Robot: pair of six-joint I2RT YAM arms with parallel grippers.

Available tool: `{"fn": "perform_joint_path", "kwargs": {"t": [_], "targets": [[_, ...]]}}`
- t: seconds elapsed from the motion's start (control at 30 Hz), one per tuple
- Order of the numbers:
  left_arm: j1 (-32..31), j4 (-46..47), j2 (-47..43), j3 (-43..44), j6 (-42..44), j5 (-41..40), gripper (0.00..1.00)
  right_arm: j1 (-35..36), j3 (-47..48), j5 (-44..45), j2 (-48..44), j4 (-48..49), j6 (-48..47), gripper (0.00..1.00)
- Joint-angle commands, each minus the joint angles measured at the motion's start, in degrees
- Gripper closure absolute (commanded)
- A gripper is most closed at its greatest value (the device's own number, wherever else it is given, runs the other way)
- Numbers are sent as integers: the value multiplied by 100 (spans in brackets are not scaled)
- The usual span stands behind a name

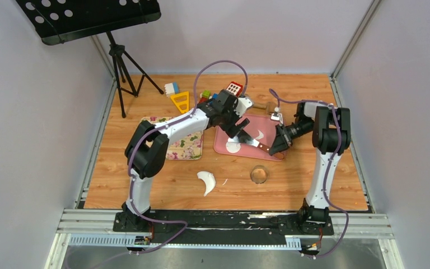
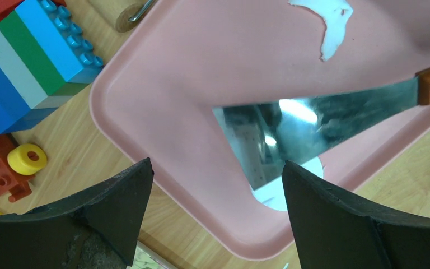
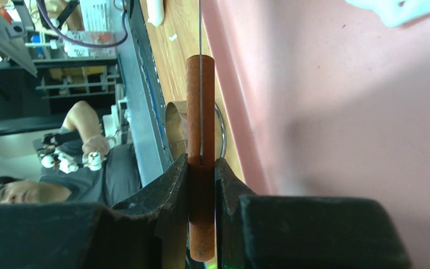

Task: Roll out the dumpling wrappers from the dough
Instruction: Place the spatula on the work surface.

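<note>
I have both arms reaching in over the pink tray [image 1: 256,154], which sits on the wooden worktop [image 1: 145,190]. My right tool [image 3: 201,162] is pinching the brown wooden handle [image 3: 200,112] of a metal spatula; both fingers press flat against the handle's sides. The spatula's shiny blade [image 2: 291,129] stretches across the tray toward the left-arm side. My left tool [image 2: 215,168] hangs above the tray's far left part with its fingers [image 2: 117,213] spread wide and nothing between them.

One dumpling wrapper [image 1: 233,147], a round white disc, lies on the tray by its near left corner. From the left wrist view the blade's corner covers part of it; I cannot tell whether metal touches dough. A ragged scrap of dough [image 2: 327,22] lies on the tray toward its far right part, apart from the blade. A white crescent of dough [image 1: 206,181] lies on the worktop off the tray, nearer to the arm bases and to the left of its near left corner.

A small metal ring [image 1: 259,175] stands on the worktop just in front of the tray's near edge. A floral cloth [image 1: 182,147] lies beside the tray's left edge, and coloured toy bricks [image 2: 28,67] sit beyond its far left corner.
</note>
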Motion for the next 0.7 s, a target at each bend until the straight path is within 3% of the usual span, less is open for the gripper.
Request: {"fn": "perform_joint_path", "kwargs": {"t": [0.0,0.3,0.67], "targets": [[35,284,-261,88,-91,-2,8,-117,19,-510,-623,-126,-327,100],[36,338,-501,-115,-137,50,8,47,-306,-646,-984,-128,-464,100],[-21,173,-64,37,-142,-117,10,95,-364,-452,-280,-124,-579,100]]}}
